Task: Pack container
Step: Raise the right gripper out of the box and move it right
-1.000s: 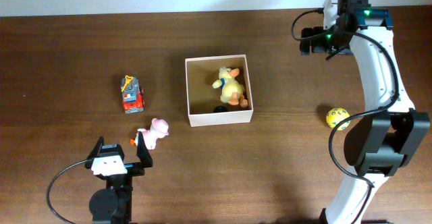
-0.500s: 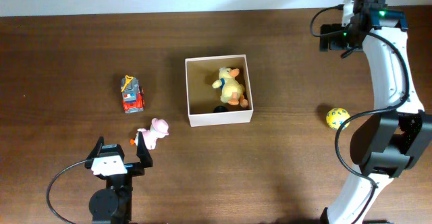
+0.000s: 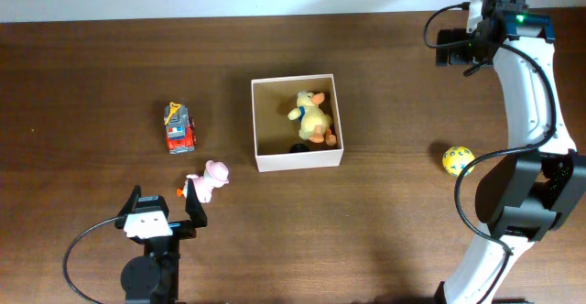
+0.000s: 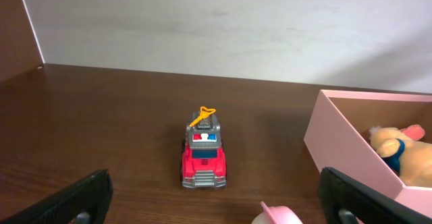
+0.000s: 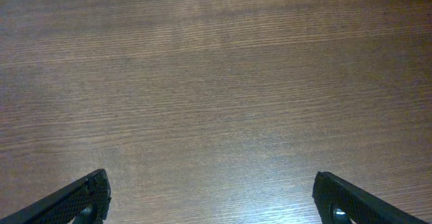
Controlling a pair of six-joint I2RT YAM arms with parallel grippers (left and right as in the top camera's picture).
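The container, a square cream-walled box with a tan inside, stands mid-table and holds a yellow plush duck and a small dark item. Its wall and the duck show at the right of the left wrist view. My left gripper hovers at the near left, open, facing a red fire truck. A pink plush toy lies just beyond its right finger. My right gripper hovers at the far right, open over bare wood.
The red fire truck stands left of the box. A yellow ball lies on the table at the right, close to the right arm's base. A pale wall runs along the far edge of the table.
The right arm has swung to the right and back toward the far right corner, its gripper staying open. The left arm and the toys have not moved.
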